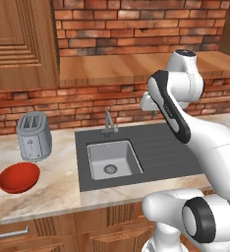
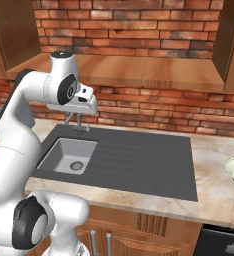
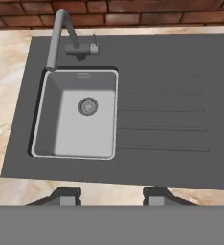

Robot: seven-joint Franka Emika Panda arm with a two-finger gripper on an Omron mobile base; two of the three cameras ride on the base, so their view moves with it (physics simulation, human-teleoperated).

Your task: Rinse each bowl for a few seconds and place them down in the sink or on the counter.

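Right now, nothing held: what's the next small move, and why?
Probably swing the end effector left toward the wide glossy red bowl. Its jaws stand apart and empty above the dark grey sink, and both bowls sit unrinsed on the beige marble counter; the red one looks nearer.

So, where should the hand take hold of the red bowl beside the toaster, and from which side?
Probably at the rim of the red bowl, coming down from above with one finger inside and one outside. It sits upright on the counter, wide and shallow, so its body looks too broad to span. The near edge is free; the toaster stands close behind it.
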